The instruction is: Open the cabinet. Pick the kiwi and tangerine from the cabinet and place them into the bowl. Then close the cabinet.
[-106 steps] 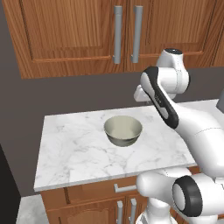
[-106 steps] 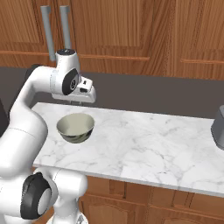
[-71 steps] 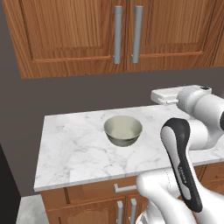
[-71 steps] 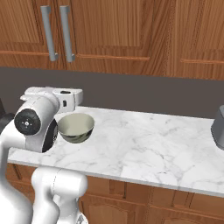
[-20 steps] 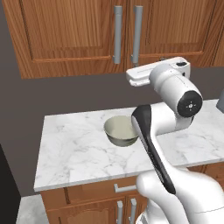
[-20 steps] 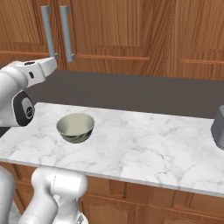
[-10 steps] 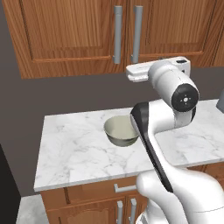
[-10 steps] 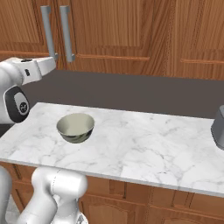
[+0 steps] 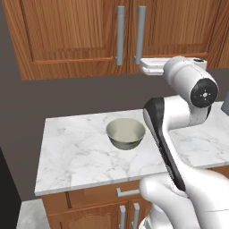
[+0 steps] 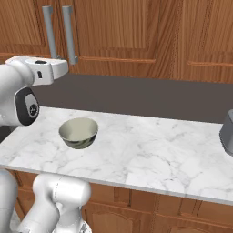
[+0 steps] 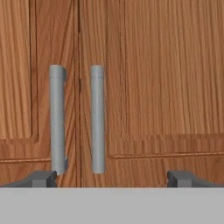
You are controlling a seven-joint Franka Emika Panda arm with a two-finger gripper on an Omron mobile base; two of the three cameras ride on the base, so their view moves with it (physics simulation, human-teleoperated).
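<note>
the bowl [image 9: 126,133] sits empty on the marble counter [image 9: 76,152], left of the white arm in the left base view, its pale cream inside bare. above it, the cabinet [image 9: 80,31] hangs shut, both panelled doors closed and the two grey bar handles [image 9: 120,35] standing side by side at the centre seam. the gripper [image 11: 112,178] is raised level with the lower ends of those handles, just in front of the doors, its jaws spread wide and holding nothing, touching nothing. in the hand view the two dark fingertips [image 11: 40,178] frame the handles. the kiwi and tangerine are hidden behind the closed doors. a grey object [image 10: 227,129] at the counter's right end is cut off by the frame edge.
</note>
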